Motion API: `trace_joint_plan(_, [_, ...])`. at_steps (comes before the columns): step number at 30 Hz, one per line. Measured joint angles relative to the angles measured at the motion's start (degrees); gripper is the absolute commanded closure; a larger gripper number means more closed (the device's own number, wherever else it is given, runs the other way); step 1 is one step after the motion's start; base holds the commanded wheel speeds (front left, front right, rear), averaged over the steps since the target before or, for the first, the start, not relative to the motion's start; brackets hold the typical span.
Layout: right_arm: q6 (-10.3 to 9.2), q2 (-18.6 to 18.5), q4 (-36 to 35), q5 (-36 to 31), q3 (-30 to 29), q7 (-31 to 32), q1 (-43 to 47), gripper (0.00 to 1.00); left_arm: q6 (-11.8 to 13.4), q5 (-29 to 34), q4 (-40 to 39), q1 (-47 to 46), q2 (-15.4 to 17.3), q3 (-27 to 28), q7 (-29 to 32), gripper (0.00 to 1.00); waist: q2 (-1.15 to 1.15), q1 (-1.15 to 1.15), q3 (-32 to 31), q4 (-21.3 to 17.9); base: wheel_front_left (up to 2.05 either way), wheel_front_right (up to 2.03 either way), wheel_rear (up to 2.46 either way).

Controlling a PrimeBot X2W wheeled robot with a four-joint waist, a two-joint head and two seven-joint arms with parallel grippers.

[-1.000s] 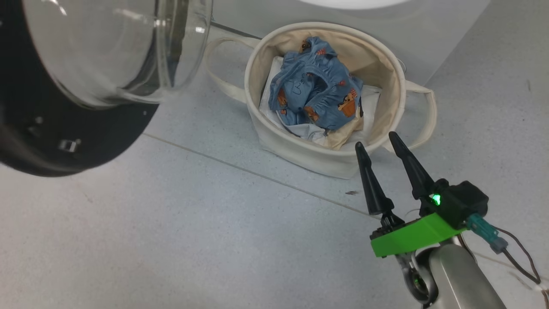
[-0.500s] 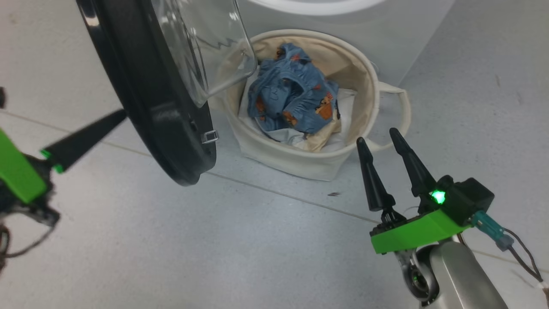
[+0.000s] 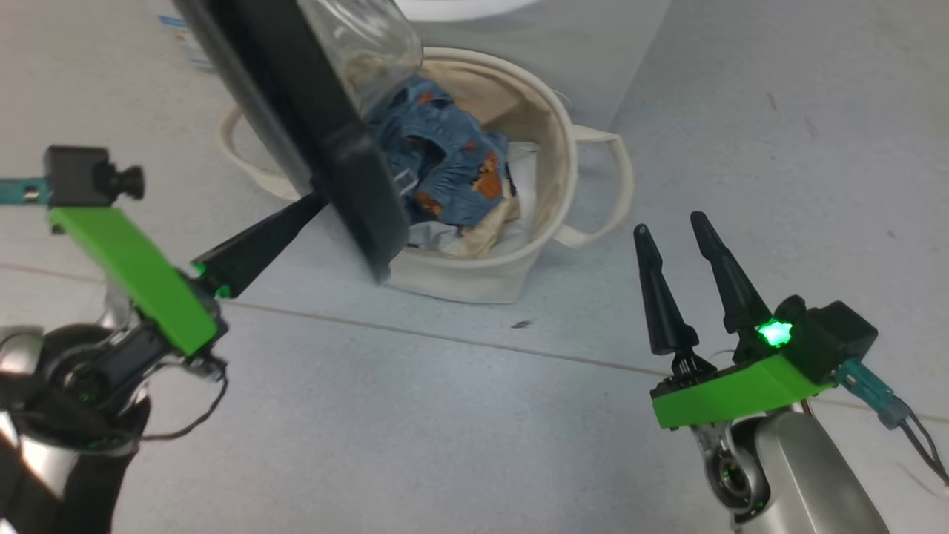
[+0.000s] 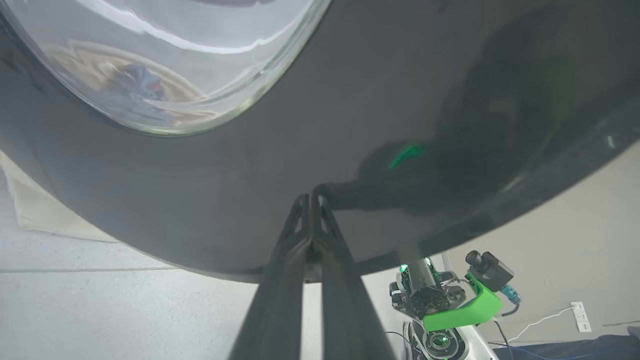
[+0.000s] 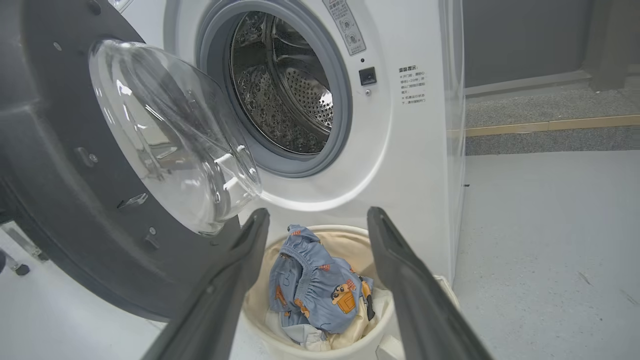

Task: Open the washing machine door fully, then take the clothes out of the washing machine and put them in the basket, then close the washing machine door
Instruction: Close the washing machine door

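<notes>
Door-closing step in hand: clothes (image 3: 445, 159) lying in basket (image 3: 571, 167), just before washer (image 5: 400, 150). Left gripper (image 3: 315, 199) shut, holding nothing, tips pressing door (image 3: 348, 163) on its black outer face. Right gripper (image 3: 669, 224) wide open, empty, near right. Next, likely: pushing door far-right onto washer mouth, clearing basket rim.

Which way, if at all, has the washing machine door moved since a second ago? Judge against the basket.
Yes. The washing machine door swung right: earlier clear left of the basket, it now covers its left side.
</notes>
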Motion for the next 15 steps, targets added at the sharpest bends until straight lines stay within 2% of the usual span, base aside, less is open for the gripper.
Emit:
trace_joint_plan(4, [0.0,0.0,-0.1,1.0,0.0,0.0,-0.4,0.0,-0.8,1.4,1.8,-1.9,-1.9,-1.6,-1.6,1.0,0.0,0.0,0.2,-2.0,0.0,0.0,0.0])
trace_joint_plan(15, [0.0,0.0,-0.5,2.3,-0.1,0.0,-0.4,0.0,-3.0,7.4,8.1,-5.6,-3.9,-3.8,-8.4,1.0,0.0,0.0,0.2,-7.0,0.0,0.0,0.0])
